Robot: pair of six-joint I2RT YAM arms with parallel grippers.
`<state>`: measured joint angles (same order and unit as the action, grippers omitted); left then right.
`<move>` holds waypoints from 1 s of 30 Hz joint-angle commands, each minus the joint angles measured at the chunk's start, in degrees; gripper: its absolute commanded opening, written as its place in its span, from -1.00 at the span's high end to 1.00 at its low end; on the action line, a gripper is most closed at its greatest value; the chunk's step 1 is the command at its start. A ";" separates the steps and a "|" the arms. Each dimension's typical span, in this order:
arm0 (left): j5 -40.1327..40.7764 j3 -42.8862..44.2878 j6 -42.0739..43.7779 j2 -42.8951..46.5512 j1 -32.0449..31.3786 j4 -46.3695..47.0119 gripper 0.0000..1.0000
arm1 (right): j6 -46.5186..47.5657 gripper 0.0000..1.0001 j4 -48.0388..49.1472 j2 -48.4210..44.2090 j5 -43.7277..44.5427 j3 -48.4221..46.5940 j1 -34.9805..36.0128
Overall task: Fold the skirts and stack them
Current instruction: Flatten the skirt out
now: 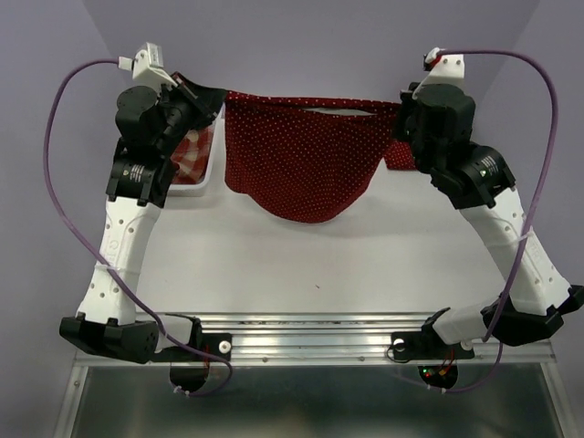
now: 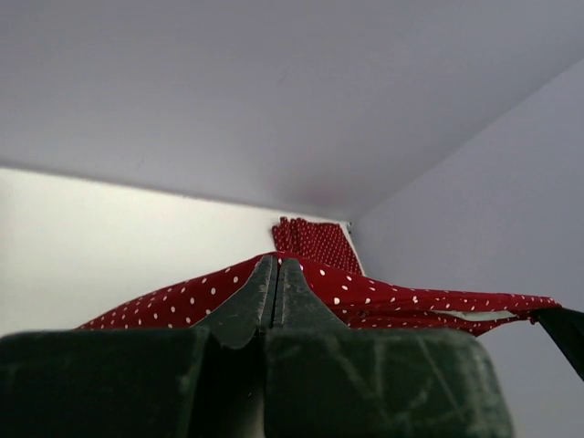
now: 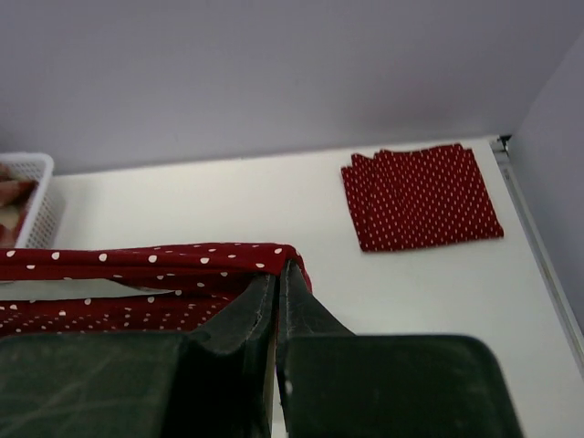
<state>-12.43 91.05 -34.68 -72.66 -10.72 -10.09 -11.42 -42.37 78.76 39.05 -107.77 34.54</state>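
Mostly, the left arm [image 1: 123, 242] hid the plaid skirt [image 1: 193, 149] in the basket [image 1: 205, 182] at 10 o'clock.
Left gripper [image 2: 276, 265] and right gripper [image 3: 281, 269] each pinched the dotted skirt [image 1: 301, 160] near 12, stretched 9 to 3, hem sagging toward 6.

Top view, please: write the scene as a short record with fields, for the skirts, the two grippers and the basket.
left gripper: shut on held skirt, left corner
right gripper: shut on held skirt, right corner
held skirt: dark red, white polka dots, stretched by its top edge, lower edge sagging
folded skirt: same polka-dot cloth, lying on the table, far right
plaid skirt: in the white basket, far left
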 commanded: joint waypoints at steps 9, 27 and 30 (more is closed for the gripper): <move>5.94 11.87 5.67 -11.85 2.98 1.74 1.00 | 13.62 0.99 3.78 9.38 -5.07 -6.75 -11.56; -3.14 32.65 10.50 -27.29 5.97 8.33 1.00 | 23.55 0.99 21.96 21.27 -22.33 -18.07 -25.76; -3.56 17.11 10.51 -24.11 5.97 11.56 1.00 | 25.73 0.99 26.10 14.61 -26.71 -4.25 -25.76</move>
<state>-20.60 120.20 -27.00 -103.79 -8.51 -7.44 9.30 -24.80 102.10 9.93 -124.49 12.49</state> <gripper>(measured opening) 0.033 0.032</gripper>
